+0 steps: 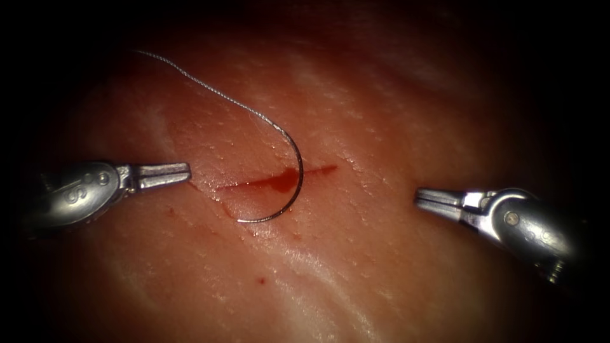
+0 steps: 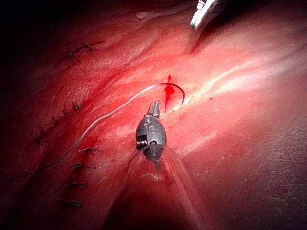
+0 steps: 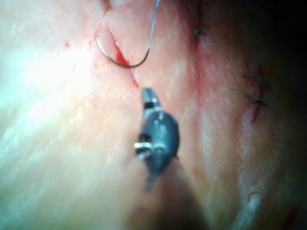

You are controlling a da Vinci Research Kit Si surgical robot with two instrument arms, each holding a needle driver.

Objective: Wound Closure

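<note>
We see the left arm's silver metal needle driver with its two jaws closed together and holding nothing; its tip sits just left of the cut's left end. The right arm's silver metal needle driver also has its jaws closed and empty, and it sits well to the right of the cut.

Between the two tools lies the thin, dark, curved steel needle, free of both. It arcs across the short red cut in the pink pork-belly tissue; whether its point enters the tissue we cannot tell. A fine pale grey thread trails from the needle's upper end, up and away to the left over the tissue.

A small pool of red fluid fills the middle of the cut, where the needle crosses it.

In the left wrist view, rows of dark knotted stitches close older cuts elsewhere on the tissue.
</note>
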